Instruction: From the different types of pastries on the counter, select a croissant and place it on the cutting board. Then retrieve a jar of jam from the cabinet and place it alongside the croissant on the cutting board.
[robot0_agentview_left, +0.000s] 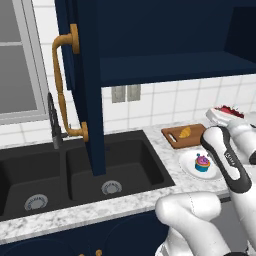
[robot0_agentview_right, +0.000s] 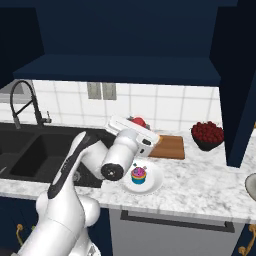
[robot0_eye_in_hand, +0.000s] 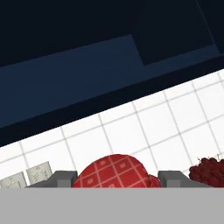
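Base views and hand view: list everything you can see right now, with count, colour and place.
croissant: one, golden-orange, on the board
cutting board: one, brown, counter by the wall
cupcake: one, pink frosting, blue wrapper, on the plate
plate: one, white, counter front
jar of jam: one, red, between the fingertips
bowl of berries: one, dark, right of the board
cabinet: one, navy, open, shelf bare
sink: one, black
faucet: one, black
gripper: one, open around the jar
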